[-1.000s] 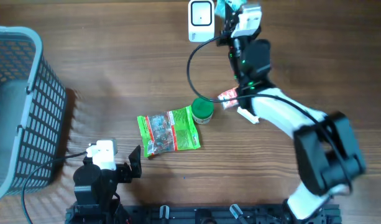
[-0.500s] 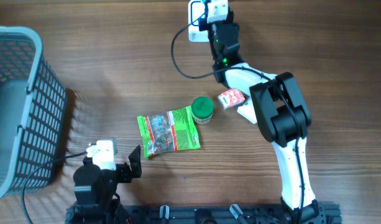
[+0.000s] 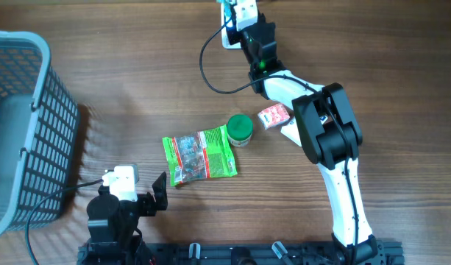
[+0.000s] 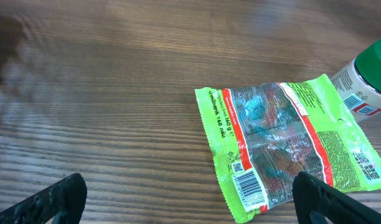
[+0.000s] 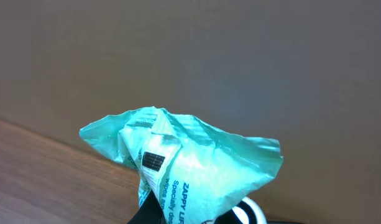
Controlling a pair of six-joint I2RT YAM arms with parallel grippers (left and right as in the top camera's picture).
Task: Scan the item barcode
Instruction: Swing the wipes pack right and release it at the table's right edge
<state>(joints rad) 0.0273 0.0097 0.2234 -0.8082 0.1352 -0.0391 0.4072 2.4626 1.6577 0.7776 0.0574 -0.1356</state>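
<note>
From above, the right gripper [image 3: 236, 12] is stretched out to the far edge of the table [image 3: 122, 81], over a white scanner [image 3: 226, 37] of which only a strip shows beside the arm. A sliver of teal sticks out at the fingers, too small there to read. The right wrist camera shows it properly: a crumpled teal packet [image 5: 196, 163] pinched tight from below by the closed fingers, held up off the wood, with a small black barcode [image 5: 154, 160] and some dark blue print on the side facing the camera. A white rounded shape sits just under it at the bottom of that view. The left gripper [image 3: 140, 197] sits at the near edge with its fingers spread wide and nothing between them. Its own camera looks across the wood at a green packet [image 4: 283, 149] lying flat, with a barcode on its near corner that the overhead view does not resolve, and at a bottle [image 4: 367, 74] with a green cap touching the packet's far corner. Only the overhead view takes in the rest: a small red and white packet [image 3: 273, 115] beside the bottle and partly under the right arm, a grey wire basket [image 3: 19, 125] at the left edge, and a black cable [image 3: 210, 62] looping off the right arm. The table is dark brown wood with a clear grain. Behind the teal packet stands a plain grey-brown wall [image 5: 252, 62].
</note>
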